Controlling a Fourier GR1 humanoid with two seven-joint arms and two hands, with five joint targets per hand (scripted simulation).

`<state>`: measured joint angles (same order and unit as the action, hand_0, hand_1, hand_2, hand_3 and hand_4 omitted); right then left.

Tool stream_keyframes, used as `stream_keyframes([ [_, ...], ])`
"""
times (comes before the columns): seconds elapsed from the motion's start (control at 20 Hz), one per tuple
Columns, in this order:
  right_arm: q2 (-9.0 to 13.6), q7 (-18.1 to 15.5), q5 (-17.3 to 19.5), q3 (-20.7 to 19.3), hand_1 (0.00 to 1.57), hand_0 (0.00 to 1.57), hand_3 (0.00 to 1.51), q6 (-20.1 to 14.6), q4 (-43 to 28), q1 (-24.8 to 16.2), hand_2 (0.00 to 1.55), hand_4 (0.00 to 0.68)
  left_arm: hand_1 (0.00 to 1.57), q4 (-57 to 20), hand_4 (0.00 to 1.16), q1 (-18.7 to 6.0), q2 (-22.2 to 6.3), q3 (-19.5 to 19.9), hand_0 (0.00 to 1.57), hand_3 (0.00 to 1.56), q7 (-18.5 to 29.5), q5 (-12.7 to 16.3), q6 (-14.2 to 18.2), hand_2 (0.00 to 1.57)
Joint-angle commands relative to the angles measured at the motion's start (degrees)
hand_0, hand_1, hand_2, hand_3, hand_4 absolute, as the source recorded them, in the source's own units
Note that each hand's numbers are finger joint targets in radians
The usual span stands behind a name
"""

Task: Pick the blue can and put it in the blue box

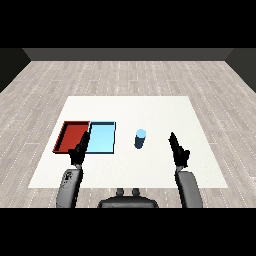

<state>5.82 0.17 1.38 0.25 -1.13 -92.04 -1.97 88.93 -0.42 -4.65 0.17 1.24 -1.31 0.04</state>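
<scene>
Blue can (140,138) standing beside the blue tray (102,138), both hands flat with straight fingers, right hand (178,149) near can, left hand (80,150) by trays

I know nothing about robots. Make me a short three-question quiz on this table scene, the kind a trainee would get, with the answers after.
1. True or false: the blue can already lies in the light blue tray.
2. Which tray lies farther from the can? A) the red tray B) the light blue tray
3. Fill in: the can stands between the light blue tray and the ____ robot hand.

Key
1. False. The can stands upright on the white table, to the right of both trays, and no hand holds it.
2. A. The red tray is the leftmost one.
3. Right. The left robot hand hovers by the trays; both hands have straight fingers.
</scene>
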Motion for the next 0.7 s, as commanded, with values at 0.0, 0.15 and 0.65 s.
stream_keyframes([
  [0.0, -0.49, 0.21, 0.36, -1.09, 0.0, 0.0, 0.0, 0.35, 2.18, 2.99, 0.0, 0.0, 0.0, 0.3, 0.0, -0.32, 0.32, 0.92, 0.0, 0.0, 1.03, 0.19, -0.23, 0.0],
  [0.15, -0.29, 0.54, -0.08, -2.81, 0.0, 0.0, 0.0, -0.03, 8.41, 11.32, 0.0, 0.0, 0.0, 1.47, 0.0, -0.96, -0.54, 1.75, 0.0, 0.0, -0.71, 1.03, -0.87, 0.0],
  [0.65, -2.23, -12.29, -10.56, -5.92, 0.0, 0.0, 0.0, 8.54, 12.65, 17.6, 0.0, 0.0, 0.0, 2.15, 0.0, -2.62, 2.01, 3.32, 0.0, 0.0, 20.95, 5.52, -4.9, 0.0],
])
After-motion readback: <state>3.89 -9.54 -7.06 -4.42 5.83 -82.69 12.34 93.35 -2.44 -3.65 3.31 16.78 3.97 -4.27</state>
